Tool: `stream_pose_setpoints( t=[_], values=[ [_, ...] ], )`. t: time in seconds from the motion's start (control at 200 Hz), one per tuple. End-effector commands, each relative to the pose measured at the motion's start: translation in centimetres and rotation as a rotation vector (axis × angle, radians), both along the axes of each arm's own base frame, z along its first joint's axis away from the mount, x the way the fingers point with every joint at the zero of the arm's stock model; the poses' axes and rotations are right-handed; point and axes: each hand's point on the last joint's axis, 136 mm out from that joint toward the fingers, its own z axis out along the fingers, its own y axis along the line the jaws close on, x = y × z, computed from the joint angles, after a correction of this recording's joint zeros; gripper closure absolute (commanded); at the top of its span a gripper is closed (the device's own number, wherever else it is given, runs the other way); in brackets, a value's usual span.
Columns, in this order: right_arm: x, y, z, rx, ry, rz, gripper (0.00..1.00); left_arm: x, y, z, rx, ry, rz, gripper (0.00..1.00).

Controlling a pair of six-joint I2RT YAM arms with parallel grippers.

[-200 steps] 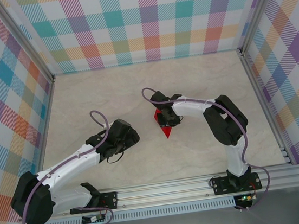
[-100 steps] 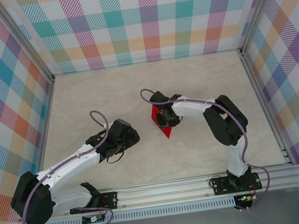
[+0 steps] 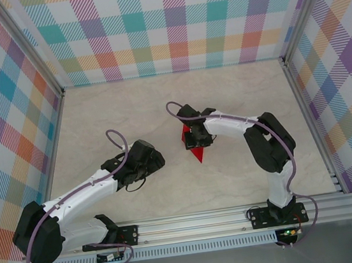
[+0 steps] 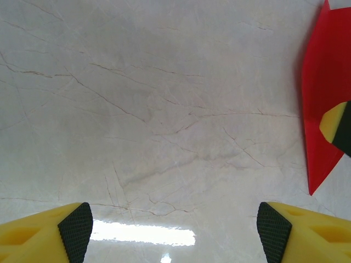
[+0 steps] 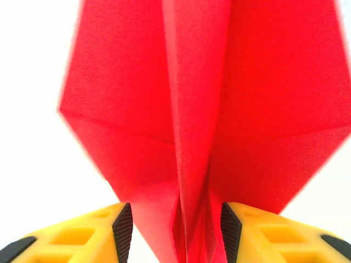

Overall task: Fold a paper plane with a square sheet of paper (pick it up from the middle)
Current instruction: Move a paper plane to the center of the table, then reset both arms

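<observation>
The red paper plane (image 3: 197, 155) lies on the marble table (image 3: 128, 111) near the middle, its sharp nose toward the arms' bases. My right gripper (image 3: 196, 140) is over its tail. In the right wrist view the plane (image 5: 192, 109) has its upright centre ridge between the jaws of my right gripper (image 5: 176, 233), which stand open with a gap beside the fold. My left gripper (image 3: 149, 162) is to the plane's left, apart from it. In the left wrist view my left gripper (image 4: 174, 230) is open over bare table, with the plane (image 4: 323, 82) at the right edge.
Checked walls (image 3: 175, 22) and metal frame posts close the table in at the back and both sides. A metal rail (image 3: 200, 221) carrying the arm bases runs along the near edge. A purple cable (image 3: 118, 138) loops above the left wrist.
The right gripper's jaws have spread apart off the plane's ridge, and the plane has settled slightly on the table. The left arm stays in place, its jaws a little wider.
</observation>
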Motion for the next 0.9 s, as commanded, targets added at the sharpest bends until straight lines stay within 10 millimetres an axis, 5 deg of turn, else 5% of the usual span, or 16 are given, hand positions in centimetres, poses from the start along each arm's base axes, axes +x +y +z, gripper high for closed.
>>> stream_pose_setpoints(
  t=[0.0,0.23,0.505,0.745,0.895],
  values=[
    [0.4,-0.2,3.7,0.030,-0.045,-0.007,0.48,0.2,0.1,0.5,-0.004,-0.016,-0.010,0.19],
    [0.2,-2.4,9.1,0.054,-0.195,-0.068,0.43,0.2,0.4,0.7,0.011,-0.020,-0.013,0.18],
    [-1.5,-12.4,17.7,0.012,-0.675,-0.275,0.23,0.3,1.2,1.9,0.015,-0.093,-0.013,0.14],
    [-3.0,-20.4,18.0,-0.147,-0.809,-0.409,0.13,0.4,1.9,3.3,0.011,-0.159,-0.015,0.04],
    [-2.7,-22.9,16.8,-0.253,-0.829,-0.396,0.10,0.1,2.4,3.8,0.022,-0.179,-0.016,0.00]
  ],
)
